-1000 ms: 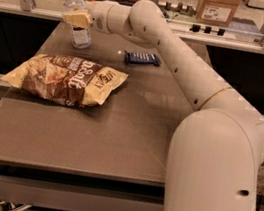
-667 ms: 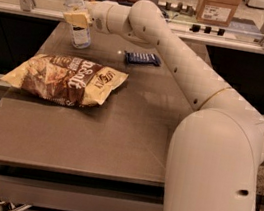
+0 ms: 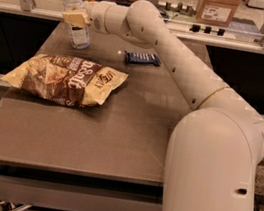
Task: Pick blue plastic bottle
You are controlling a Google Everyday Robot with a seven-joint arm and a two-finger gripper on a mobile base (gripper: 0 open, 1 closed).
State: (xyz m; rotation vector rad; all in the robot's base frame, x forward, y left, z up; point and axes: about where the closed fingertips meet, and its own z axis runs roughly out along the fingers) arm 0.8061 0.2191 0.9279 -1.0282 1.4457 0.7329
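Note:
The blue plastic bottle [image 3: 78, 34] is a slim clear bottle with a white cap, standing at the far left of the brown table [image 3: 116, 135] and leaning slightly left. My gripper [image 3: 76, 18] reaches in from the right at the bottle's mid-height. One tan finger [image 3: 74, 17] crosses the front of the bottle and the other is hidden behind it. The gripper is shut on the bottle, whose base still rests on the table.
A dark-blue snack bar wrapper [image 3: 142, 58] lies to the right of the bottle under my arm. A large brown chip bag [image 3: 65, 79] lies in front of the bottle. A counter with a cardboard box [image 3: 218, 6] runs behind the table.

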